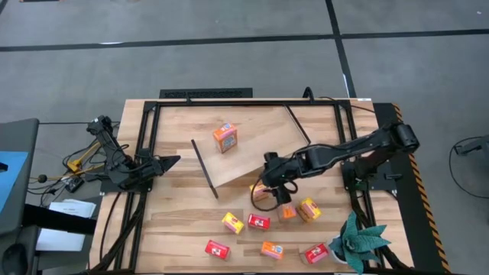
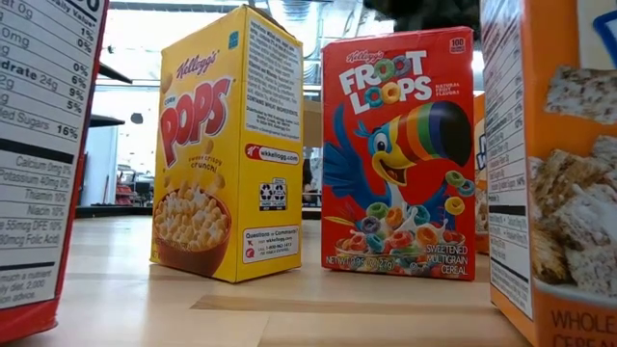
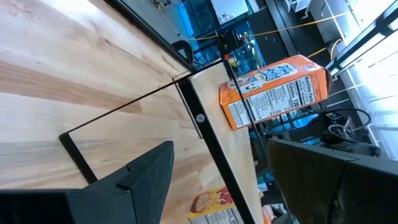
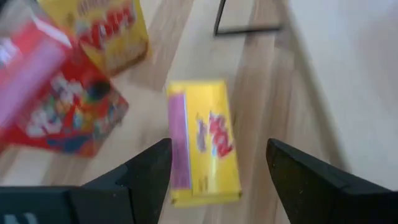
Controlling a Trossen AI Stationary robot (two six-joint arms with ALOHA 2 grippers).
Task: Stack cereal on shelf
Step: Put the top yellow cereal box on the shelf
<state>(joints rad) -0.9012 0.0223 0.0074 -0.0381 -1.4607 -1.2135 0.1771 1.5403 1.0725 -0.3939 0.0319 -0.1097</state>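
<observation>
The shelf (image 1: 252, 145), a light-wood board with black rod frames, lies slanted on the tabletop. One orange cereal box (image 1: 225, 137) stands on it, also seen in the left wrist view (image 3: 273, 90). Several more boxes stand near the front edge, among them a yellow one (image 2: 227, 145) and a red one (image 2: 400, 154). A yellow box (image 4: 205, 143) stands upright just off the shelf's near edge. My right gripper (image 4: 217, 180) hangs open above it, slanting down, with a finger to either side and clear of it. My left gripper (image 1: 164, 164) waits open at the table's left.
A red box (image 4: 56, 106) and an upright yellow box (image 4: 112, 28) stand close beside the yellow one under my right gripper. The shelf's black rod (image 4: 245, 28) is just beyond it. A green plant (image 1: 357, 241) sits at the near right corner. Black rails (image 1: 145, 153) frame the tabletop.
</observation>
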